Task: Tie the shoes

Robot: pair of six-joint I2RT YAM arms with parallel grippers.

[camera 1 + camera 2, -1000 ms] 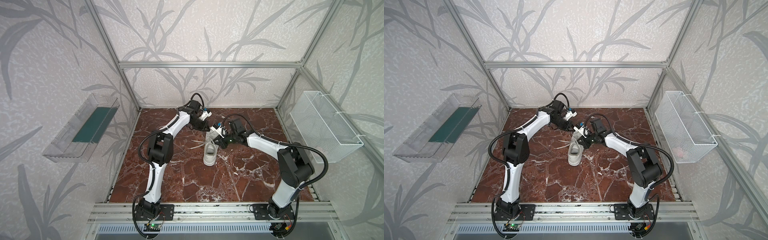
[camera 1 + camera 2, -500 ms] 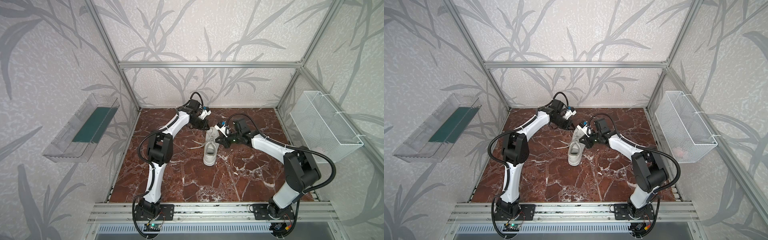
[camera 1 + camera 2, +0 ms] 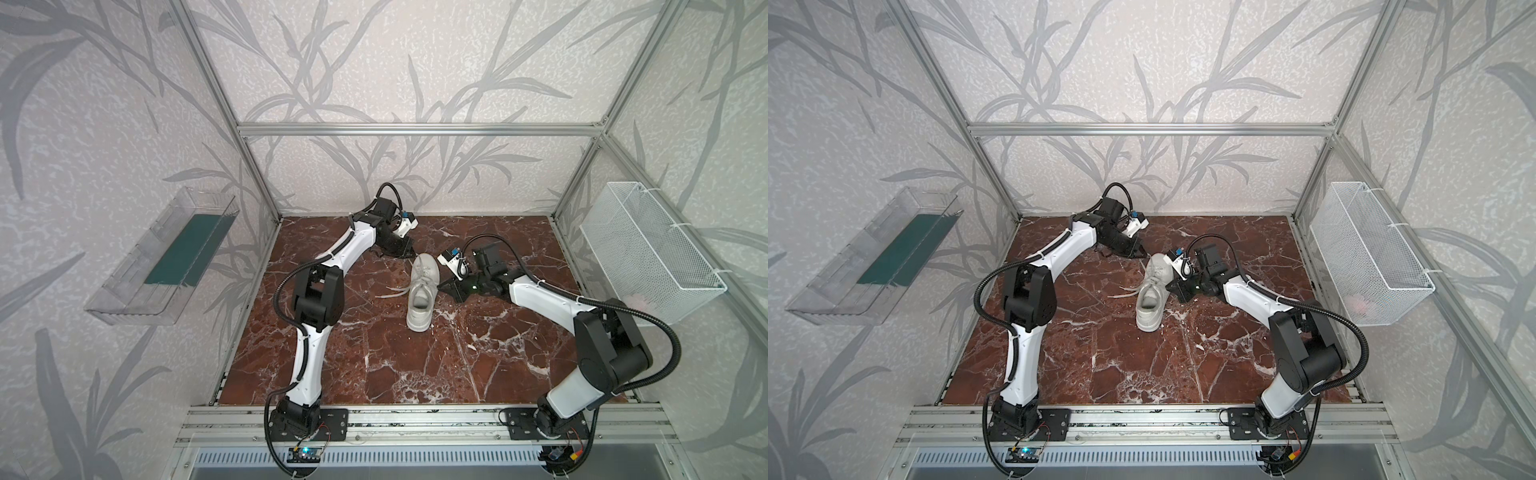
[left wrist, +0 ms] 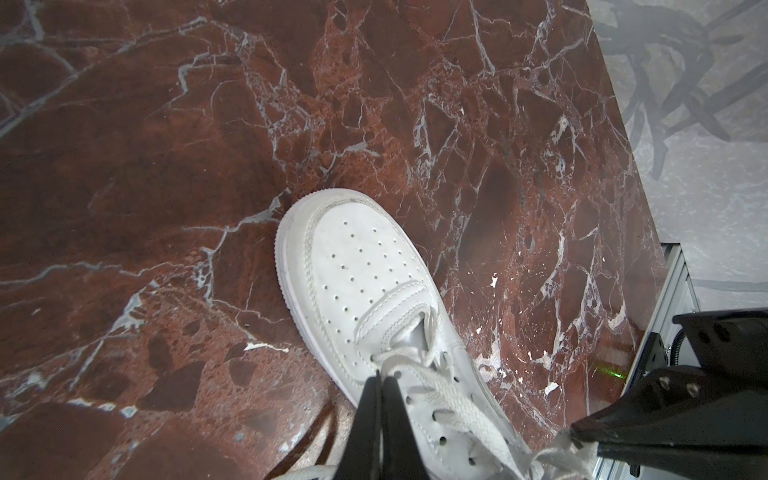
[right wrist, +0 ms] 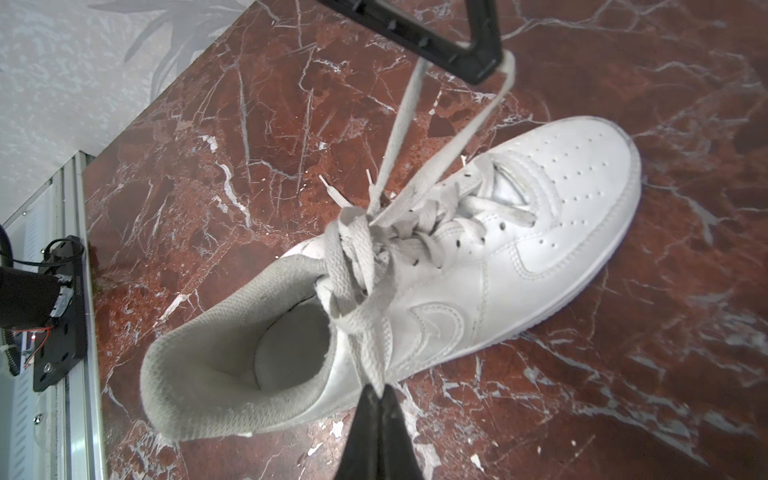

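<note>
Pinching the flat white laces (image 5: 358,266), left gripper (image 4: 380,380) and right gripper (image 5: 377,390) flank the white sneaker (image 3: 422,293)

the sneaker (image 3: 422,291) lies midway on the table (image 3: 374,365), toe toward the back wall, heel toward the front. my left gripper (image 3: 410,252) sits just behind-left of the toe, my right gripper (image 3: 441,286) just right of its middle. the laces (image 5: 357,245) stretch to both; one end trails off to the left.

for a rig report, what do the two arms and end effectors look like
The left arm and right arm have white shells, black joint housings and black corrugated cable hoses looping outside. The left end effector and right end effector are slim, black and tapered. A white camera sits at each wrist.
</note>
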